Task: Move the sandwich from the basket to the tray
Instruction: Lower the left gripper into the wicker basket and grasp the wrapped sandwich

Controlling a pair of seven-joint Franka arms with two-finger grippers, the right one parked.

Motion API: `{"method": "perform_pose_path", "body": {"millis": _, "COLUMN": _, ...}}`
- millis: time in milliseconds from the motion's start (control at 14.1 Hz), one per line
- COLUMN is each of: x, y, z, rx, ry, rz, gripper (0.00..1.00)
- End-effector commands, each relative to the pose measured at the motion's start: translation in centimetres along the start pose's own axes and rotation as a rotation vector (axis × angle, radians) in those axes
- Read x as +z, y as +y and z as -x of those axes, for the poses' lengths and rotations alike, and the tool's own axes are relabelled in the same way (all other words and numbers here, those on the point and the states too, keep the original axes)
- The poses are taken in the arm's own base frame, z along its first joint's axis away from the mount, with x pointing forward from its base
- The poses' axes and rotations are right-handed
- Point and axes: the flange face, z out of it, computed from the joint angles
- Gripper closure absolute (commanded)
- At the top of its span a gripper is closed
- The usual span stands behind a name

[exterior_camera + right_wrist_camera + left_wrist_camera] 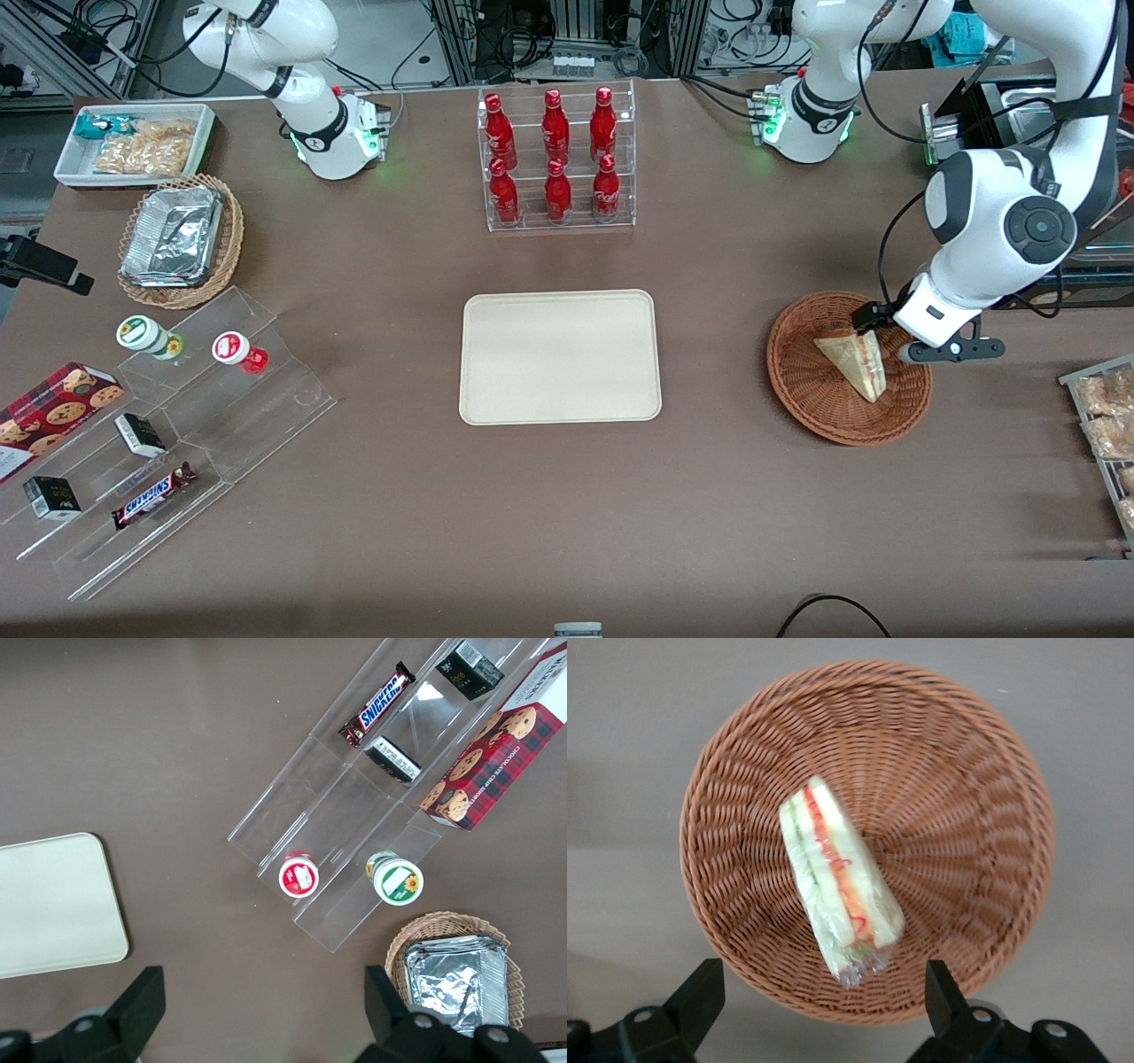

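Flat cream-beige rectangular tray (560,357) sits bare mid-counter (709,496). Toward the working arm's end: round reddish-brown woven wicker basket (802,377), with the pale triangular wedge sandwich (856,361), red and green filling showing (837,881), lying in it. Left arm's tool (824,992) hovers well above the basket, fingers (700,992) spread wide, grasping nothing, sandwich between them below.

The left arm reaches down from its base, elbow bent high, with the wrist angled toward the table. Its gripper (819,992) hangs over the basket (802,372), above it and not touching. The fingers (700,988) are spread wide apart, one on either side of the sandwich's (837,886) end, holding nothing between them.
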Motion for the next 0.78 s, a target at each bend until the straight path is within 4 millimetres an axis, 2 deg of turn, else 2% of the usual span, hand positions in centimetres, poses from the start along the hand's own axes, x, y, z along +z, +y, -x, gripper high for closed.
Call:
{"method": "perform_pose_path", "body": {"millis": 0, "x": 0.8, "y": 0.2, "z": 0.4, "rx": -0.271, "ry": 0.016, "rz": 0.008, "gripper": 0.00}}
{"method": "perform_pose_path", "body": {"millis": 283, "x": 4.2, "y": 0.9, "z": -0.3, "rx": -0.544, "ry": 0.057, "rz": 0.038, "gripper": 0.00}}
{"method": "perform_pose_path", "body": {"millis": 495, "x": 7.4, "y": 1.1, "z": -0.3, "rx": -0.587, "ry": 0.063, "rz": 0.048, "gripper": 0.00}}
{"method": "perform_pose_path", "body": {"millis": 566, "x": 8.1, "y": 1.1, "z": -0.3, "rx": -0.589, "ry": 0.054, "rz": 0.044, "gripper": 0.05}}
{"method": "perform_pose_path", "body": {"millis": 636, "x": 8.3, "y": 1.2, "z": -0.2, "rx": -0.612, "ry": 0.048, "rz": 0.043, "gripper": 0.20}}
{"method": "perform_pose_path", "body": {"millis": 707, "x": 8.5, "y": 1.2, "z": 0.0, "rx": -0.649, "ry": 0.041, "rz": 0.039, "gripper": 0.42}}
